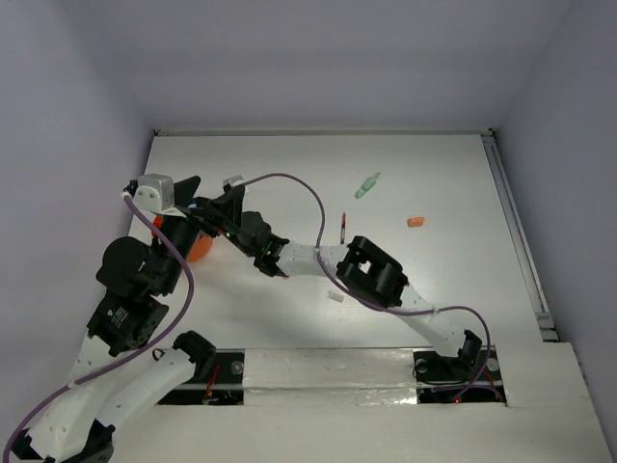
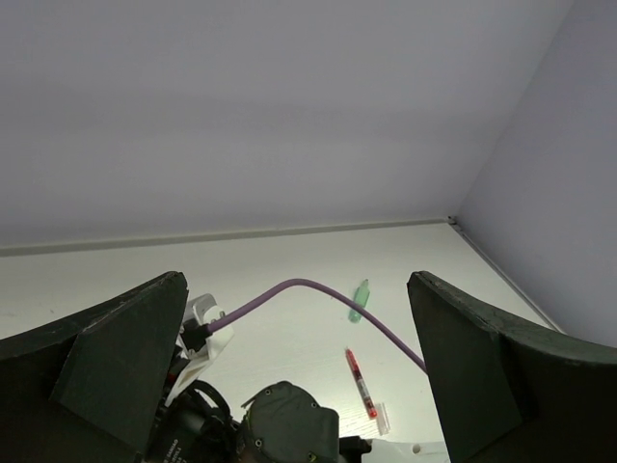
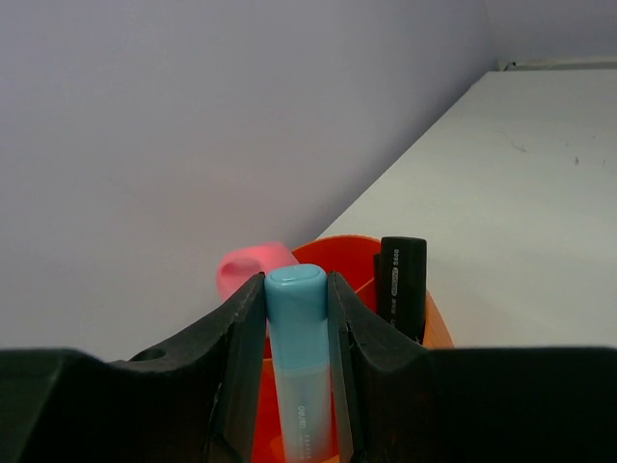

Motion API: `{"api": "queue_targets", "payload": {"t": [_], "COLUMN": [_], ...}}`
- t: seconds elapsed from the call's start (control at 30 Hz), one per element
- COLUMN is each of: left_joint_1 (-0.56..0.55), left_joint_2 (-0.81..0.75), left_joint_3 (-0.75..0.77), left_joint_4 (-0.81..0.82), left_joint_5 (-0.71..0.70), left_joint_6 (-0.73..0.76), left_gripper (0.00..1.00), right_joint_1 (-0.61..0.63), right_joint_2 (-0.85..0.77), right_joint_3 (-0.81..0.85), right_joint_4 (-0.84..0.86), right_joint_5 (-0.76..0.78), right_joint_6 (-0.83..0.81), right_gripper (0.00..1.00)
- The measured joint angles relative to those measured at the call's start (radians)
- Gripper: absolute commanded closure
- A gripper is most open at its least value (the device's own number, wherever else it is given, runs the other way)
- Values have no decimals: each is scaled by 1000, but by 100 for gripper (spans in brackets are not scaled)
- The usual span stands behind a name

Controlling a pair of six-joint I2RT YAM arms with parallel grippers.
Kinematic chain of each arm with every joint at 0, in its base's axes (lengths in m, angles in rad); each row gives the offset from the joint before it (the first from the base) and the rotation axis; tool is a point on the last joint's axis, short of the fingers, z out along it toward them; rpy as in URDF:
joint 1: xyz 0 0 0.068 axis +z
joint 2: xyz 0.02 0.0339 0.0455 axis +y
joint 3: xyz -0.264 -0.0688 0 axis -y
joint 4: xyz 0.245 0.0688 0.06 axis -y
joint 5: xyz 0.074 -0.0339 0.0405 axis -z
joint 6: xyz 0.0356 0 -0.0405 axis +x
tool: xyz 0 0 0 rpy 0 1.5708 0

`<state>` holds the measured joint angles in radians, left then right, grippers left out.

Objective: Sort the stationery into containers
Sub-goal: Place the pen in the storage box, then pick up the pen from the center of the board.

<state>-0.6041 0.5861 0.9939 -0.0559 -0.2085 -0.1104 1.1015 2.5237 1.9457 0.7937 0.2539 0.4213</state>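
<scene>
White surface (image 1: 453,193), right end effector (image 3: 295,287) clamped on blue-capped marker (image 3: 294,338) over the pot (image 3: 339,249): best lower straight inside its rim, then let go; left end effector (image 2: 296,282) apart

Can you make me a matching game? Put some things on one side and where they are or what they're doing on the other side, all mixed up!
Things:
1. blue marker
2. black marker
3. red pen
4. left gripper

Places or states:
A. lying on the table
B. open, holding nothing
C. standing in the pot
D. clamped in the right gripper

Pairs: 1-D, 2-C, 3-A, 4-B.
</scene>
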Motion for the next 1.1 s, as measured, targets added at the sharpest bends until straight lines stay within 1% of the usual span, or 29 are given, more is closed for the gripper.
{"api": "queue_targets", "payload": {"t": [0.07,0.1,0.13,0.17,0.2,0.3,0.37,0.43,0.47,0.5,0.53,0.6,0.67,0.77,0.8,0.9,1.0,1.1], "left_joint_1": [4,6,11,11,13,17,17,17,17,17,17,19,23,30,31,43,45,50], "left_joint_2": [0,0,0,0,0,0,0,1,1,1,1,1,1,2,4,9,16,31], "left_joint_3": [-1,-1,-1,-2,-2,-2,-2,-2,-2,-3,-3,-3,-3,-5,-5,-9,-19,-20], "left_joint_4": [8,10,13,14,14,14,14,14,14,14,14,14,14,14,14,16,20,21], "left_joint_5": [4,6,9,11,12,18,20,24,25,26,26,26,27,28,28,26,20,14], "left_joint_6": [-3,-3,-3,-4,-4,-5,-5,-6,-6,-6,-6,-6,-6,-7,-7,-10,-10,-11], "left_gripper": [1,1,1,1,1,1,1,1,1,1,1,1,1,1,1,1,1,1], "right_joint_1": [0,0,0,0,0,0,0,0,-3,-9,-13,-27,-51,-98,-113,-150,-167,-164], "right_joint_2": [0,0,0,-2,-8,-56,-117,-220,-268,-323,-369,-441,-483,-480,-465,-391,-275,-161], "right_joint_3": [0,0,-1,-5,-13,-74,-139,-237,-272,-304,-313,-302,-263,-183,-158,-83,17,127], "right_joint_4": [0,-1,-2,-1,-2,-47,-95,-142,-173,-212,-262,-365,-473,-638,-691,-834,-990,-1113], "right_joint_5": [-6,-12,-19,-26,-35,-60,-70,-80,-87,-94,-102,-122,-136,-161,-171,-192,-207,-221], "right_joint_6": [-3,-8,-10,-22,-29,-48,-68,-87,-93,-100,-111,-113,-121,-136,-138,-155,-175,-196], "right_gripper": [46,35,32,26,25,25,27,40,50,70,76,84,84,67,56,43,39,38]}}
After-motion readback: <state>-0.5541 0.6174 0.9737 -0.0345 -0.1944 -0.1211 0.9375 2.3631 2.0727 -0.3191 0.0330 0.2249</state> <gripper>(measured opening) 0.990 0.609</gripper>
